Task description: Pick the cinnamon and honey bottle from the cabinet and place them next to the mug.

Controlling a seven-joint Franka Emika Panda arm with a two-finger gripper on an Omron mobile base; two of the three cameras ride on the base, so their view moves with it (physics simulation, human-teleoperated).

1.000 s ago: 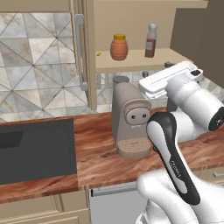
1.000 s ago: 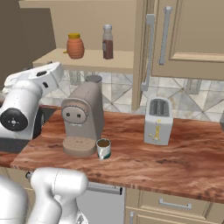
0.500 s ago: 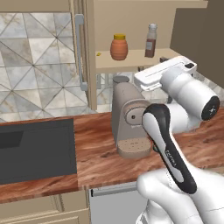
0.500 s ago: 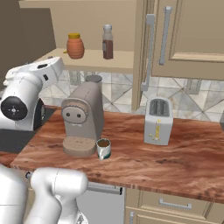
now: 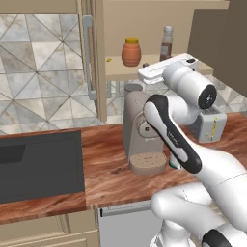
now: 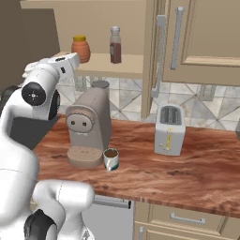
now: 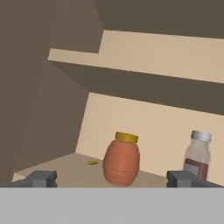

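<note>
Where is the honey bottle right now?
The honey bottle stands on the cabinet shelf, left of the cinnamon in the right base view, above the coffee machine.

Cabinet [image 6: 117, 65] shelf & counter [image 6: 197, 168]
Shelf: honey bottle [image 6: 80, 48] at 9 o'clock of cinnamon [image 6: 115, 45]. Counter: coffee machine [image 6: 89, 126], mug [image 6: 111, 159], toaster [image 6: 168, 129].

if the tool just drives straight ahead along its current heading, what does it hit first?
Most likely the honey bottle: in the hand view it sits nearly centred between the open tool's fingertips, on the cabinet shelf. The cinnamon stands off to one side, near one fingertip. How far away the jar is remains unclear.
</note>
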